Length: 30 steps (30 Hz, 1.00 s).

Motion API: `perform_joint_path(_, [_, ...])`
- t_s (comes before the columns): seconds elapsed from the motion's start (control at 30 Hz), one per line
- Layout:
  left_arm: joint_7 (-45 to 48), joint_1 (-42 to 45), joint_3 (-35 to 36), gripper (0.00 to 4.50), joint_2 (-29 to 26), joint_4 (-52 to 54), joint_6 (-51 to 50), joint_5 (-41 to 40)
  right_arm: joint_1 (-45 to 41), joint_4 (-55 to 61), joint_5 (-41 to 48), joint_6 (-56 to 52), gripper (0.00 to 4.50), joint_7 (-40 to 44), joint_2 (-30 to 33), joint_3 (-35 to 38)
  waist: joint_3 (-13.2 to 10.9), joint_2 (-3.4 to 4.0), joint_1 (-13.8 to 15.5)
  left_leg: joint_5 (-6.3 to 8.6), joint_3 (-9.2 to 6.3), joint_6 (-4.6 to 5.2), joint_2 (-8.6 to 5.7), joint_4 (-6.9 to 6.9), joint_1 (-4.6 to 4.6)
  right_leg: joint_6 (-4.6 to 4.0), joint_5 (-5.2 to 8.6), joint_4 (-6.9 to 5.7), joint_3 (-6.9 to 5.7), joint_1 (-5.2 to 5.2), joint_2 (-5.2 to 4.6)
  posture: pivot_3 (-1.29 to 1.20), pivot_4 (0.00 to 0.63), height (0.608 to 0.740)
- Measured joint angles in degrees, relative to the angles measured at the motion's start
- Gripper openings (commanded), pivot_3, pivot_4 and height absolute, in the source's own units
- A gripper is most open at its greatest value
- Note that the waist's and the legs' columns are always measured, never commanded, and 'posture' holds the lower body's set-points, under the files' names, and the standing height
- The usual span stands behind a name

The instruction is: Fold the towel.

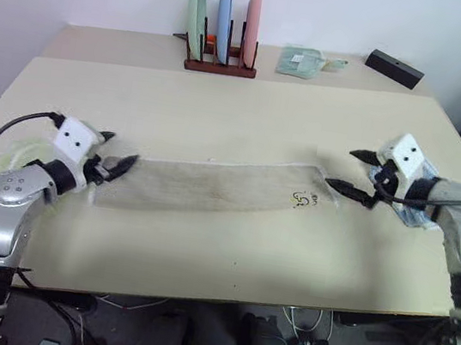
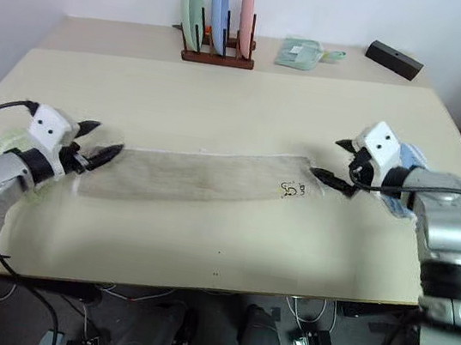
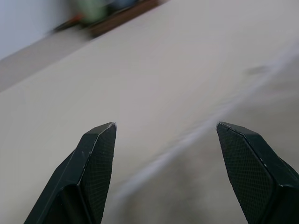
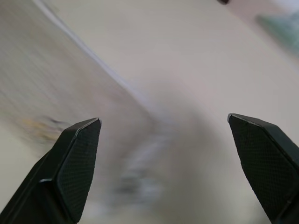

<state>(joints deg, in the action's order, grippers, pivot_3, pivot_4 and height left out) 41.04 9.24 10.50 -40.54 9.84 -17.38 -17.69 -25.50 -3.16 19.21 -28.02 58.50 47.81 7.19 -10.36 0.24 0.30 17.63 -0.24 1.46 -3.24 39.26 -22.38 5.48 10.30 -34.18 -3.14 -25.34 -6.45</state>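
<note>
We find the towel [image 1: 211,187] lying flat mid-table [image 1: 222,111] as a long strip, its long axis running 9 to 3 o'clock and rising slightly toward 3, logo at that end. Bare table surrounds it, widest toward 12, up to the plate rack [image 1: 219,62]. Our left gripper [image 1: 116,160] sits at the 9 o'clock end, right gripper [image 1: 353,174] at the 3 o'clock end; both have fingers apart, gripping nothing.
</note>
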Motion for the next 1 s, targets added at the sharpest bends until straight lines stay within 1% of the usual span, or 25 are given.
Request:
perform_joint_path(0.07, [3.38, -1.42, -2.74, 3.51, -1.53, 2.98, -0.94, -0.33, 6.99, 7.01, 5.64, -9.55, 4.44, -1.02, 0.50, 4.25, 0.02, -0.01, 0.42, 0.14, -0.02, 0.24, 0.01, -0.01, 0.03, -0.01, 0.01, -0.02, 0.00, 0.02, 0.01, 0.00, 0.150, 0.740])
perform_joint_path(0.13, [6.11, -1.56, -4.84, 3.51, -1.92, 4.72, -2.43, -1.18, 12.89, 11.75, 11.35, -19.46, 4.44, -3.69, -0.98, 8.01, 0.02, -0.02, 0.68, 0.18, -0.04, 0.33, 0.00, 0.01, 0.02, -0.03, 0.00, -0.03, 0.00, 0.05, -0.01, 0.00, 0.150, 0.740])
perform_joint_path(0.2, [8.55, -0.93, -7.15, 3.51, -1.91, 6.77, -4.01, -2.76, 16.98, 14.82, 15.70, -27.13, 4.44, -7.40, -4.04, 10.88, 0.03, -0.03, 0.67, 0.19, -0.03, 0.34, 0.00, 0.03, 0.03, -0.05, -0.02, -0.03, 0.01, 0.06, -0.01, 0.00, 0.150, 0.740])
perform_joint_path(0.27, [11.18, -0.20, -9.71, 3.51, -2.16, 9.24, -5.18, -3.91, 18.15, 16.56, 18.98, -33.36, 4.44, -12.30, -8.24, 13.06, 0.03, -0.02, 0.43, 0.19, -0.02, 0.35, 0.00, 0.03, 0.04, -0.06, -0.03, -0.05, 0.01, 0.04, 0.01, 0.00, 0.150, 0.740])
perform_joint_path(0.37, [13.48, 0.77, -13.29, 3.51, -1.89, 11.52, -5.75, -4.21, 15.55, 16.91, 21.91, -39.78, 4.44, -21.57, -15.45, 16.50, 0.05, 0.02, 0.10, 0.18, 0.00, 0.33, 0.01, -0.01, 0.06, -0.06, -0.03, -0.09, 0.04, -0.01, 0.09, 0.00, 0.150, 0.740])
perform_joint_path(0.47, [13.82, 2.08, -15.67, 3.51, -0.30, 11.48, -5.96, -4.18, 8.83, 14.77, 22.46, -43.77, 4.44, -32.54, -23.54, 20.50, 0.06, 0.03, 0.29, 0.13, -0.01, 0.26, 0.00, 0.01, 0.05, -0.07, -0.03, -0.10, 0.03, 0.00, 0.27, 0.00, 0.150, 0.740])
perform_joint_path(0.63, [13.64, 2.55, -16.76, 3.51, 0.74, 11.24, -5.93, -4.02, -0.45, 8.07, 23.32, -46.61, 4.44, -44.90, -31.98, 27.50, 0.06, 0.02, 0.46, -0.01, 0.02, 0.06, -0.02, 0.02, 0.02, -0.07, -0.03, -0.07, 0.02, 0.02, 0.31, 0.00, 0.150, 0.740])
perform_joint_path(0.7, [13.48, 2.57, -16.92, 3.52, 1.29, 11.21, -5.92, -4.01, -3.66, 4.73, 23.37, -46.73, 3.90, -49.18, -33.86, 30.29, 0.07, 0.03, 0.41, -0.01, 0.02, 0.06, -0.02, 0.02, 0.02, -0.07, -0.03, -0.08, 0.02, 0.02, 0.33, 0.00, 0.150, 0.740])
perform_joint_path(0.77, [13.36, 2.54, -17.00, 3.52, 1.30, 11.22, -5.92, -3.99, -5.32, 2.54, 23.29, -46.62, 3.17, -51.84, -34.22, 31.62, 0.07, 0.03, 0.41, -0.01, 0.02, 0.07, -0.01, 0.02, 0.03, -0.07, -0.03, -0.09, 0.02, 0.03, 0.36, 0.00, 0.150, 0.740])
perform_joint_path(0.83, [12.77, 2.27, -16.99, 3.52, 1.31, 11.24, -5.92, -3.94, -6.17, 1.13, 23.32, -46.54, 2.06, -54.33, -34.96, 33.12, 0.07, 0.03, 0.33, 0.02, 0.03, 0.13, -0.01, 0.02, 0.03, -0.07, -0.03, -0.09, 0.02, 0.03, 0.36, 0.00, 0.150, 0.740])
perform_joint_path(0.97, [11.97, 1.28, -16.85, 3.52, 1.29, 11.58, -5.92, -3.94, -6.46, 0.37, 23.77, -46.78, 0.05, -57.40, -35.53, 34.90, 0.08, 0.04, 0.19, 0.10, 0.04, 0.27, 0.02, 0.02, 0.03, -0.07, -0.03, -0.09, 0.04, 0.03, 0.42, 0.00, 0.150, 0.740])
perform_joint_path(1.0, [11.78, 0.68, -16.79, 3.52, 1.26, 11.84, -5.92, -3.94, -6.46, 0.67, 24.41, -47.05, 0.05, -57.76, -35.52, 35.17, 0.08, 0.05, 0.12, 0.11, 0.04, 0.29, 0.04, 0.02, 0.03, -0.07, -0.03, -0.09, 0.04, 0.03, 0.44, 0.00, 0.150, 0.740])
